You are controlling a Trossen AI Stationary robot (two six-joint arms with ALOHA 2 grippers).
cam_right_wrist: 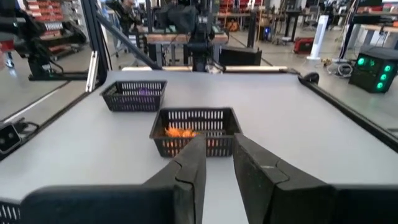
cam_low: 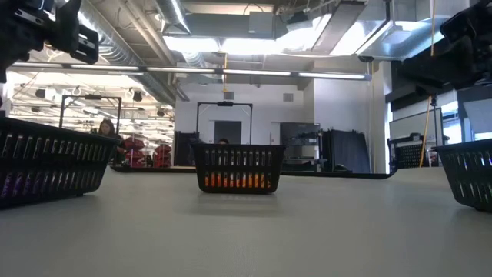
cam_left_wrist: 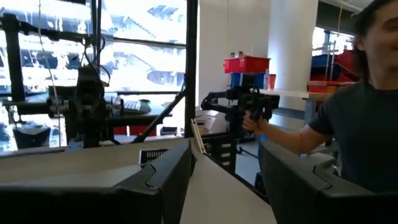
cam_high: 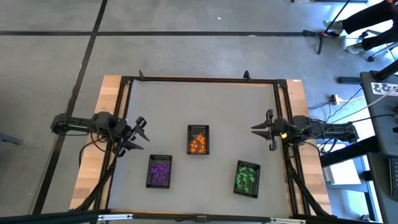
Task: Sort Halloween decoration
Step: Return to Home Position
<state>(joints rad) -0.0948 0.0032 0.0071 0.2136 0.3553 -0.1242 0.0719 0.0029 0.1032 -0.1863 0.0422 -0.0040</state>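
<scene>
I held my left gripper (cam_high: pixel 142 132) above the table (cam_high: pixel 205 99), well out to the left of the orange tray (cam_high: pixel 198 127). Its fingers were partly open with nothing between them. My left wrist view looked past them over the table's edge into the room, where a person in a dark shirt (cam_left_wrist: pixel 357 124) stood with one hand on a dark device.

My right gripper (cam_high: pixel 256 129) hung on the other side of the orange tray, about level with it and well apart from it. Its fingers were parted by a narrow gap and pinched nothing. They pointed toward the orange tray, which sat straight ahead in my right wrist view.

The decorations lay sorted by colour. The orange trinkets (cam_high: pixel 198 146) were heaped inside the orange tray, and from table height they glowed through its mesh wall. The purple trinkets (cam_high: pixel 161 170) filled the purple tray (cam_high: pixel 149 172), which stood to the left of the orange tray and nearer the table edge at the bottom of the high view. The green trinkets (cam_high: pixel 245 179) lay in the green tray (cam_high: pixel 248 163), which stood to the right of the orange tray and also nearer that edge, turned at a slight angle. Neither tray touched the orange tray, and neither gripper touched any tray.
</scene>
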